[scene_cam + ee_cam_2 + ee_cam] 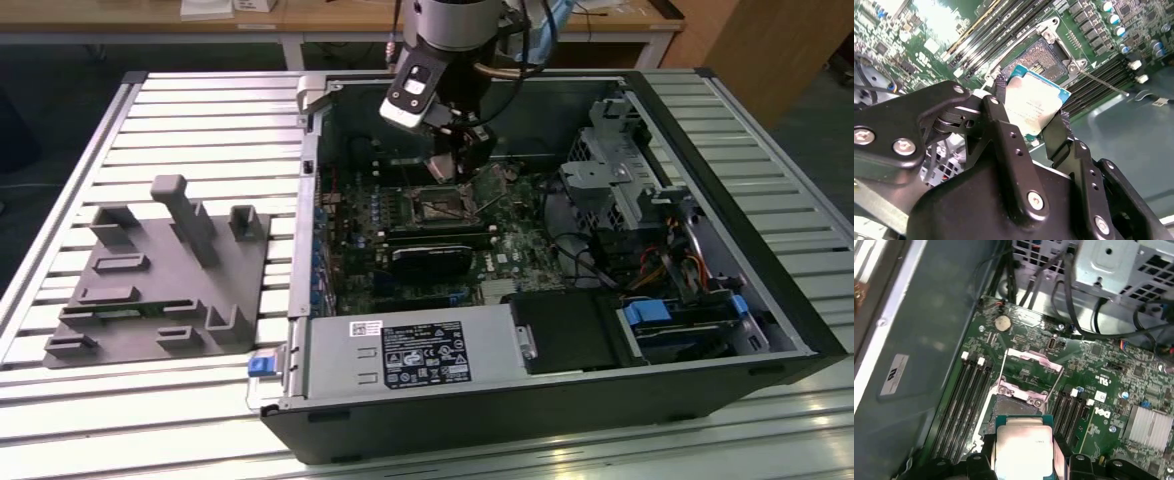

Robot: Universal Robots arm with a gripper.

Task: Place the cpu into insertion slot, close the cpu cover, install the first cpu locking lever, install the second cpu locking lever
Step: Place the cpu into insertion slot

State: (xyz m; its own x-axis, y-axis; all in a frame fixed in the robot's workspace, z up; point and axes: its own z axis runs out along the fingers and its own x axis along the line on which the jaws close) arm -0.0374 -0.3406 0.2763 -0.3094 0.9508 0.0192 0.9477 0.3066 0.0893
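My gripper (454,168) hangs inside the open computer case, just above the motherboard's insertion slot (442,205). It is shut on the cpu (1035,106), a small square chip with a dull silver top, pinched by its edges between the two black fingers (1004,130). In the first wrist view the cpu (1024,444) hovers right beside the bare slot (1013,409), not seated in it. The cpu cover (1030,361), a thin metal frame, stands flipped open beyond the slot. A thin locking lever (1100,80) sticks out unlatched beside the slot (1040,56).
Memory slots (966,390) flank the socket on both sides. A heatsink (1149,427), drive cage (617,172) and cables crowd the exterior view's right. The power supply (407,355) fills the case's near side. A grey fixture block (160,280) sits on the slatted table (200,130).
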